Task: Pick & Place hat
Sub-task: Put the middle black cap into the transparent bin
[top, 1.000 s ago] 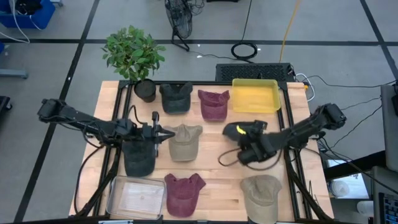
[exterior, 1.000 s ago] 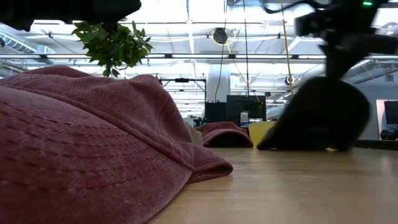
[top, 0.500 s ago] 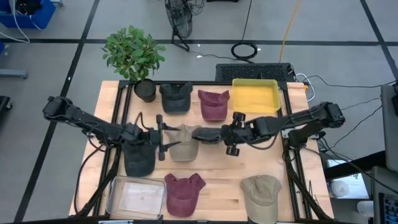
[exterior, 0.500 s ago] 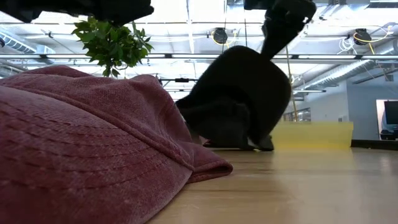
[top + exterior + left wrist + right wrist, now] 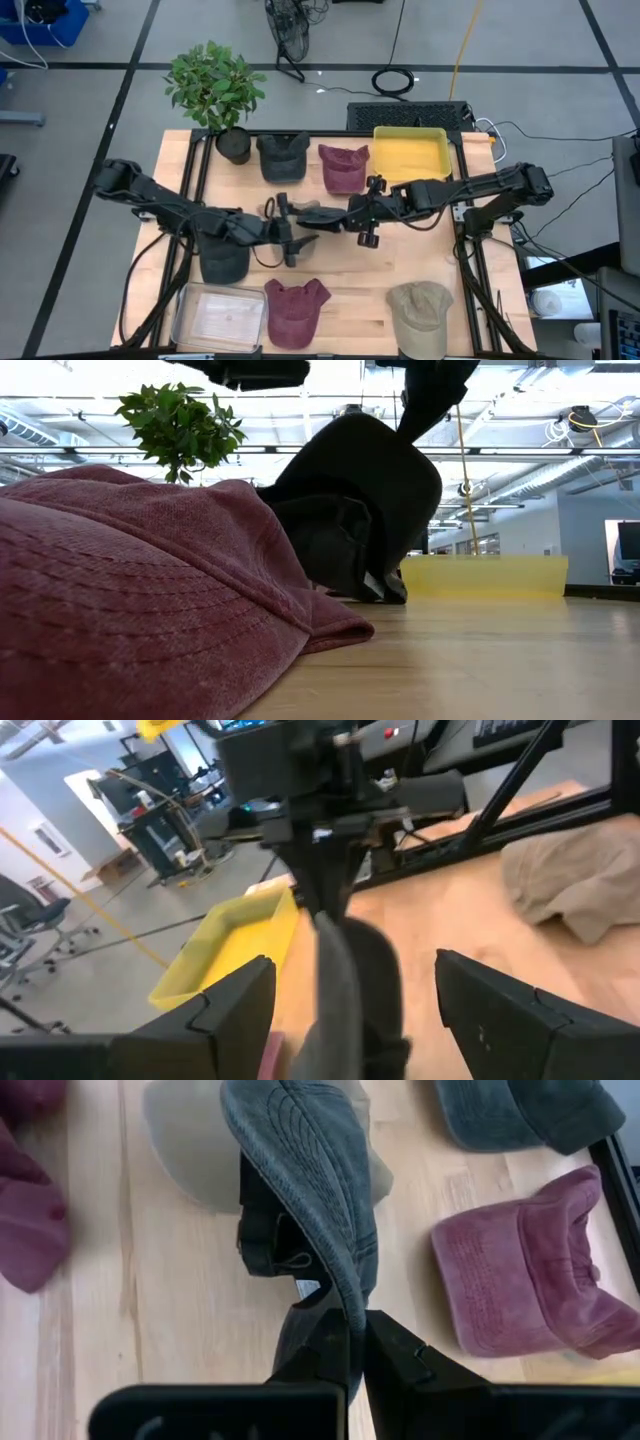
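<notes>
Counting from above, we see seven caps, two trays, one plant. Dark grey cotton cap (image 5: 310,1170), stitched, hangs brim-pinched in right gripper (image 5: 356,1342), jaws clamped, above table centre over a khaki cap (image 5: 185,1135). Left gripper (image 5: 290,240) spread, holding nothing, just beside it.

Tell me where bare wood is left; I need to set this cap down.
Bare wood shows between the maroon cap and tan cap at the front, and right of the right gripper below the yellow tray. The middle is crowded: both grippers, left gripper.
</notes>
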